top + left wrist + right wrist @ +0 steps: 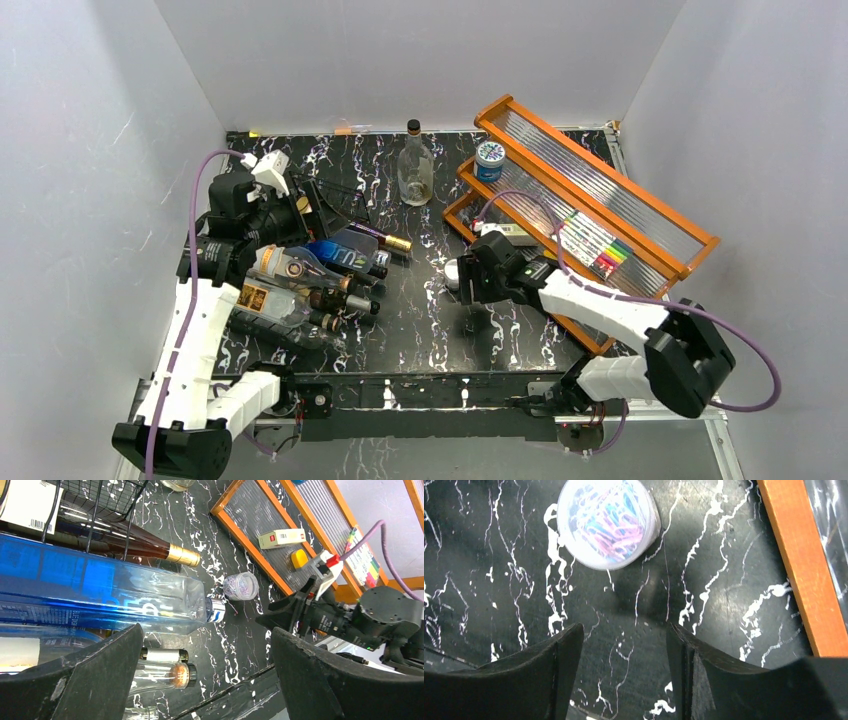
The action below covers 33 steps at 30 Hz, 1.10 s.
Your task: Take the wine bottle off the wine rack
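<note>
The wine rack [335,198] is a low black wire frame at the left, and its wires [100,502] cross the top of the left wrist view. Several bottles lie on and beside it. A dark wine bottle [125,542] with a gold foil neck [392,242] lies next to a blue square bottle [100,597]. My left gripper [207,680] hovers open over the bottle necks [298,215] and holds nothing. Over bare tabletop, my right gripper [624,635] stands open and empty, its jaws partly drawn in, near a tub of paper clips [608,522].
An orange wood-framed shelf [600,215] with ribbed panels lies at the right, holding markers and a small jar. A clear bottle [415,165] stands upright at the back. Clear bottles [165,675] lie below the blue one. White walls close in the table.
</note>
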Each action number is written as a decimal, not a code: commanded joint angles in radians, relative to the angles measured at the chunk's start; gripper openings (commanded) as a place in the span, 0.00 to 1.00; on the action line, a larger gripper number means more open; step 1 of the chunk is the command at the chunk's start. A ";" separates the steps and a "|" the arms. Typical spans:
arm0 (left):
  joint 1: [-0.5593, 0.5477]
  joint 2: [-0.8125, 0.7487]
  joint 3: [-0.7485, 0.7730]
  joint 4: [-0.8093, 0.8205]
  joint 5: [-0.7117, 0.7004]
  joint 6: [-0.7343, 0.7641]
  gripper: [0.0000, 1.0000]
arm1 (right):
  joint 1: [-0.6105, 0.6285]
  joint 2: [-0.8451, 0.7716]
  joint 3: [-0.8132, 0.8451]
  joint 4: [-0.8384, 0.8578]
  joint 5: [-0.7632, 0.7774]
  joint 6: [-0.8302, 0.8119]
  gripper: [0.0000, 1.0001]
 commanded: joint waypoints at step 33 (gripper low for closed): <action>-0.003 0.022 0.050 -0.042 -0.002 0.043 0.98 | -0.046 0.792 0.628 0.500 0.173 -0.294 0.67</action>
